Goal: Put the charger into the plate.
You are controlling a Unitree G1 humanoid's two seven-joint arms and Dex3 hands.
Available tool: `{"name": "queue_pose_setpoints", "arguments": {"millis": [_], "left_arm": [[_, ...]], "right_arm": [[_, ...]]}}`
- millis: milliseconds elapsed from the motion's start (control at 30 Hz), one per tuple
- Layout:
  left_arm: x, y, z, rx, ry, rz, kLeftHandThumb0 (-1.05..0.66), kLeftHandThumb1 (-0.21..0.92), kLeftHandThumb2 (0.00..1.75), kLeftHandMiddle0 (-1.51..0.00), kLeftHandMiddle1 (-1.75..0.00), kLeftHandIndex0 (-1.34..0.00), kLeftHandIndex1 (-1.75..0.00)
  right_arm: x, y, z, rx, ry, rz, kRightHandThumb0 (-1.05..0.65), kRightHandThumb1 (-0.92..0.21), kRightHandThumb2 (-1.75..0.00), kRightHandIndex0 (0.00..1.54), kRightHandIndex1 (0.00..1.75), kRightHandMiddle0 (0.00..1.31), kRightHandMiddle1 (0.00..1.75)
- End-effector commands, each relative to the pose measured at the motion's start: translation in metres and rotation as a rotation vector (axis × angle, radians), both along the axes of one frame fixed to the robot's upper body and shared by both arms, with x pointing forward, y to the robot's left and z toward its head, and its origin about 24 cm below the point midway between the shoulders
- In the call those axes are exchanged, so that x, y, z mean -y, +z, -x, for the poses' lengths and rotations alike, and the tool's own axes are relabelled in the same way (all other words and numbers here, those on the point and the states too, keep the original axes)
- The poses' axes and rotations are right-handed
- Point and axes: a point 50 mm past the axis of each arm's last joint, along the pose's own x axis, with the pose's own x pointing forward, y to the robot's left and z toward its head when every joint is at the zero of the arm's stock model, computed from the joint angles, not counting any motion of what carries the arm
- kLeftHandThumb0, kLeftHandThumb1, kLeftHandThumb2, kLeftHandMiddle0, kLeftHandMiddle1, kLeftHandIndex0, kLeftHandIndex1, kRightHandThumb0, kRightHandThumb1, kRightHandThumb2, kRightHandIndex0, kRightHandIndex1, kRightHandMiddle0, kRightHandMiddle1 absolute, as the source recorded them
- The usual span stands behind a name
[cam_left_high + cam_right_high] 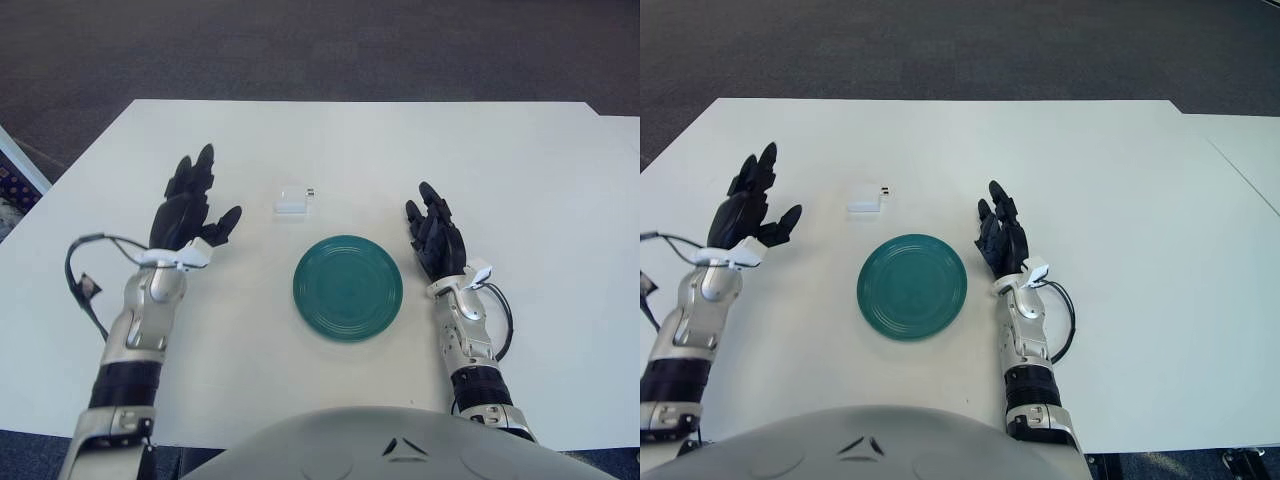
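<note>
Left hand (190,210): I am holding it with fingers spread, grasping nothing, left of the charger (291,201).
Right hand (436,235): idling unclenched beside the plate (347,287).
Charger: lying on the table (520,180), just beyond the plate.
Risk: I am expecting fingertips could skid this small, smooth white block away.
Plate: glossy, round, shallow-rimmed.

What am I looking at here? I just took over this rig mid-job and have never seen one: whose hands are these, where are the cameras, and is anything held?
Both pictures come from a stereo camera on a humanoid robot's head, looking down at a white table. The dark hands are the robot's own. Its left hand is raised with fingers spread, left of a small white charger. Its right hand shows open beside a green plate, on the plate's right. Nothing is held; the charger lies on the table beyond the plate, not yet in it.
</note>
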Motion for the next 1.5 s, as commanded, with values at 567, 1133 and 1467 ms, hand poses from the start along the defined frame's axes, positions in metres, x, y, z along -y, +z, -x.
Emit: {"name": "queue_pose_setpoints", "arguments": {"millis": [567,1133,1467], "left_arm": [[0.033,0.004,-0.055,-0.005,-0.405,-0.809,-1.05,0.92,0.5,0.0,0.0,-0.02,-0.11],[0.046,-0.034,-0.064,-0.149,-0.546,-0.887,-1.05,0.92,0.35,0.0,0.0,-0.01,-0.2],[0.047,-0.04,-0.07,-0.192,-0.552,-0.89,-1.05,0.92,0.33,0.0,0.0,0.0,-0.35]], "right_arm": [[0.015,-0.052,0.036,-0.274,-0.039,-0.035,-0.92,-0.92,-0.83,0.03,0.0,0.0,0.14],[0.016,-0.054,0.04,-0.243,-0.032,-0.024,-0.96,-0.92,-0.87,0.04,0.0,0.0,0.21],[0.017,-0.058,0.043,-0.239,-0.027,-0.019,-0.96,-0.92,-0.89,0.05,0.0,0.0,0.22]]}}
